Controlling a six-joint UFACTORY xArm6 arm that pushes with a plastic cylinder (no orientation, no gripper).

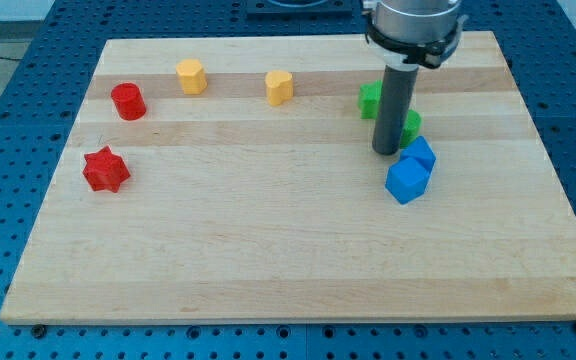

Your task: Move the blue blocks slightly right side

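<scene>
Two blue blocks sit touching at the board's right of centre: a blue cube-like block (407, 180) in front and a second blue block (421, 153) just behind it to the right. My tip (385, 151) rests on the board just left of the rear blue block and above the front one, close to both. The dark rod rises toward the view's top.
A green block (370, 98) and another green block (409, 124) lie beside the rod, partly hidden by it. A yellow block (279, 87) and a yellow hexagon (191, 76) lie along the top. A red cylinder (128, 101) and red star (105, 169) lie at the left.
</scene>
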